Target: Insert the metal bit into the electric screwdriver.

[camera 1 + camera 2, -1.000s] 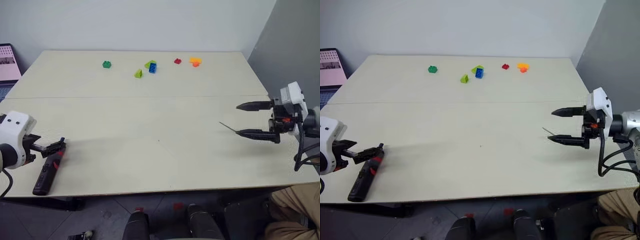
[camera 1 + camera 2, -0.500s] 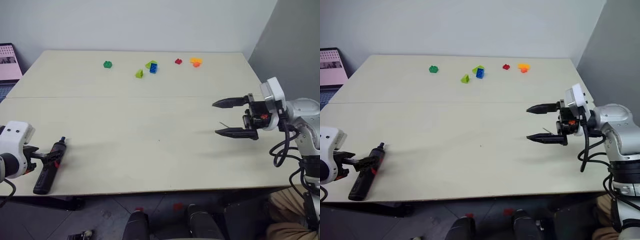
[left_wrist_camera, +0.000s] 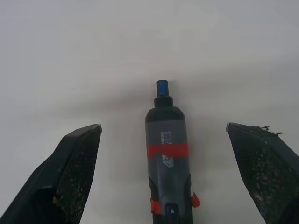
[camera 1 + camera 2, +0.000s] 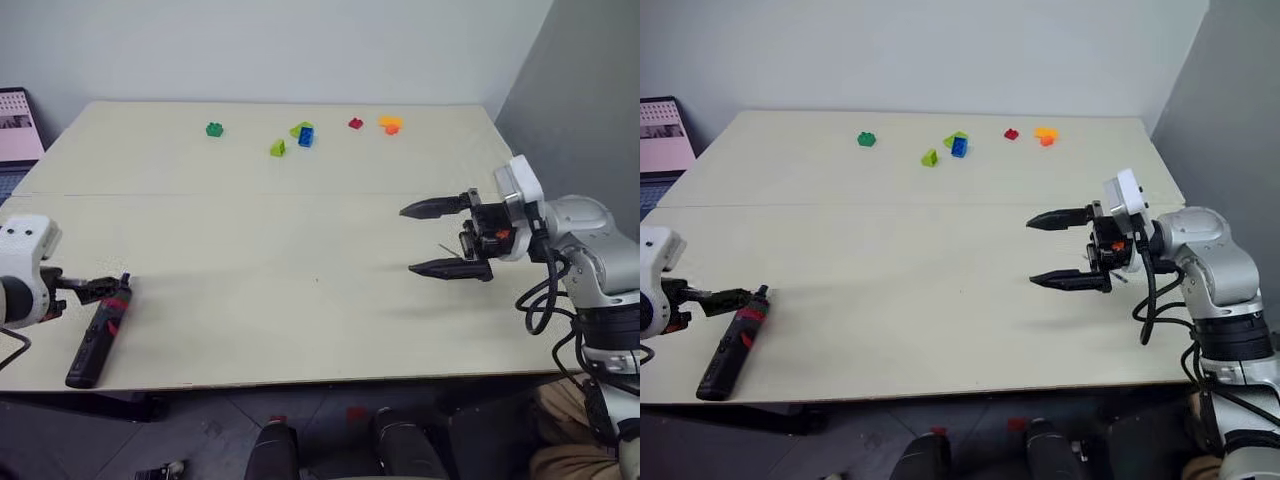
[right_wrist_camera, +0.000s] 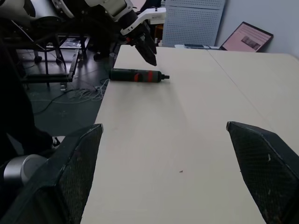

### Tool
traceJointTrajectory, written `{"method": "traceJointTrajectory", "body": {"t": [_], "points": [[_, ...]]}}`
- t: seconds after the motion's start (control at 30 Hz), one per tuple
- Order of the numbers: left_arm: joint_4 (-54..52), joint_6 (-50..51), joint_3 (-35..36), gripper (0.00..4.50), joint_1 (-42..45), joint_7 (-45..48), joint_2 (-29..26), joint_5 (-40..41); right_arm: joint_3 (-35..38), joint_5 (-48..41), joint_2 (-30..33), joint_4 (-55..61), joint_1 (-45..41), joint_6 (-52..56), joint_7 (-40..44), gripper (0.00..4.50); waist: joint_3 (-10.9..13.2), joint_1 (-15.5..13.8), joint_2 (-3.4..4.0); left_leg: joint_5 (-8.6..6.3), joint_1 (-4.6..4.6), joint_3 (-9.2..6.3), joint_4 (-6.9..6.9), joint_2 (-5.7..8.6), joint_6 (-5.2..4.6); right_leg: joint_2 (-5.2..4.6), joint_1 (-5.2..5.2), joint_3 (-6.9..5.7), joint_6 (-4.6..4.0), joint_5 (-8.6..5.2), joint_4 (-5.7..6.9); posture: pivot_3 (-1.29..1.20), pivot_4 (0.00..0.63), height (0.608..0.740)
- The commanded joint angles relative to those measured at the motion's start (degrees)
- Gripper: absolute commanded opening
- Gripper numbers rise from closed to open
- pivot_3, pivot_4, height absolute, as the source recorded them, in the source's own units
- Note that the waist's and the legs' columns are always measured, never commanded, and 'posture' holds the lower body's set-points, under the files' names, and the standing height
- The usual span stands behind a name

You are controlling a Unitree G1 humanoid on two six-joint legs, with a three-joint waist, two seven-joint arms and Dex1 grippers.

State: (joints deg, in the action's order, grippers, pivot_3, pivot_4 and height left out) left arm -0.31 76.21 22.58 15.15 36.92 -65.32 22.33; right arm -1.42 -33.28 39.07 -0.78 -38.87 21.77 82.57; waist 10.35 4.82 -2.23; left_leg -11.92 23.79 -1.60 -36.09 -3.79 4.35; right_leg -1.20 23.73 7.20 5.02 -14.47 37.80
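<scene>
While the wide table [image 4: 300, 250] carries everything, the right pincer [image 4: 440, 238] hangs wide and empty at right of centre, and the left pincer [image 3: 163, 154] stands wide astride the electric screwdriver [image 4: 95, 338] lying at the lower left edge. Stiff and probably slick, it likely wants gripping mid-body. The metal bit [image 4: 446, 249], thin, light and easily rolled, lies just behind the right pincer.

right gripper [image 4: 432, 238] has been swung inward over the worktop [image 4: 300, 250], from the right edge toward the middle, jaws spread as before. left gripper [image 4: 100, 289] has been pulled back slightly off the electric screwdriver [image 4: 95, 340], its fingers now level by the tool's tip rather than angled over its front.
</scene>
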Motion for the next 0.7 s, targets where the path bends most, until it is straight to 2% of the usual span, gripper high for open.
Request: {"method": "traceJointTrajectory", "body": {"t": [0.03,0.17,0.47,0.7], "points": [[4.68,3.85,-4.28,4.50,5.51,0.10,-1.13,0.32,0.23,-0.76,-0.13,1.13,-2.28,-0.04,0.92,4.46,0.00,-0.01,0.00,0.00,0.00,0.00,0.00,0.00,0.00,0.00,0.00,-0.01,0.06,0.03,0.05,0.00,0.150,0.740],[10.22,5.38,-10.30,4.50,10.54,0.04,-0.32,-0.26,-0.57,-1.14,-0.79,2.13,-3.00,0.77,1.12,4.46,0.00,0.01,0.00,0.00,0.01,-0.08,0.02,-0.01,0.00,0.05,0.05,-0.05,0.09,0.02,0.15,0.00,0.150,0.740],[24.27,0.22,-18.65,4.50,20.34,0.66,0.72,-3.99,-0.42,-2.48,-0.78,5.77,-1.54,2.80,0.11,4.46,0.00,-0.06,-0.01,0.00,0.04,-0.14,0.02,0.00,0.00,0.07,0.04,-0.08,0.11,0.01,0.17,0.00,0.150,0.740],[28.41,-2.35,-23.75,4.50,24.49,3.85,0.72,-5.90,-0.60,-3.19,-1.18,6.56,-1.76,4.23,-0.77,4.46,-0.01,-0.07,-0.02,0.00,0.05,-0.16,0.01,0.01,0.00,0.07,0.04,-0.08,0.12,0.01,0.19,0.00,0.150,0.740]]}}
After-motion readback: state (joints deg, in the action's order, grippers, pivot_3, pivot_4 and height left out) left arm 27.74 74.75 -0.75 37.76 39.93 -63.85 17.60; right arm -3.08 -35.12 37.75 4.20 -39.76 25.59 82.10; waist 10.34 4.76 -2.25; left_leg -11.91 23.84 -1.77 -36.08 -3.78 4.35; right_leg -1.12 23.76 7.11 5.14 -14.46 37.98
